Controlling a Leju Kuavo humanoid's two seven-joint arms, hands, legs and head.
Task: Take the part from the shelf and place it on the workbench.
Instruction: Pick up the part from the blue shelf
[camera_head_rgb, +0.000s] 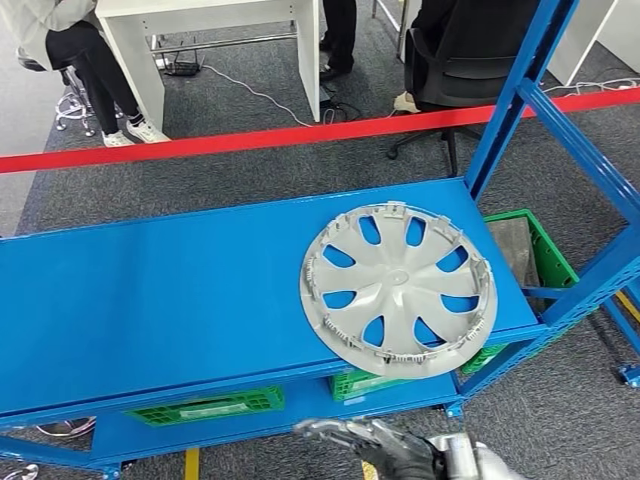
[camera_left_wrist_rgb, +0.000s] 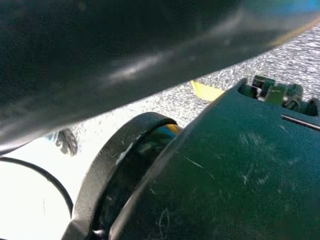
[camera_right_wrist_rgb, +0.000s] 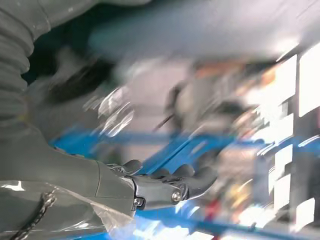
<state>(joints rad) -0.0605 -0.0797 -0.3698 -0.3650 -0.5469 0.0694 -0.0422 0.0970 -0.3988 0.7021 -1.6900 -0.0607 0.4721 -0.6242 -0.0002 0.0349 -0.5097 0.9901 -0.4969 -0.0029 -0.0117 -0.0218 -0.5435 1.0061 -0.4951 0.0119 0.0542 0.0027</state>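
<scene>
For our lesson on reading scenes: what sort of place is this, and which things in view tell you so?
Probably a workshop or robot test area indoors. A blue metal shelf rack holds a grey wheel cover, green crates sit below, and a red barrier tape cordons it from desks and seated people.

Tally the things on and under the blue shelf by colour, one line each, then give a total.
Silver-grey: 1, the wheel cover lying flat on the top board of the blue shelf.
Green: 3 crates, one under the left part, one under the wheel cover, one at the right end.
Total: 4.
</scene>
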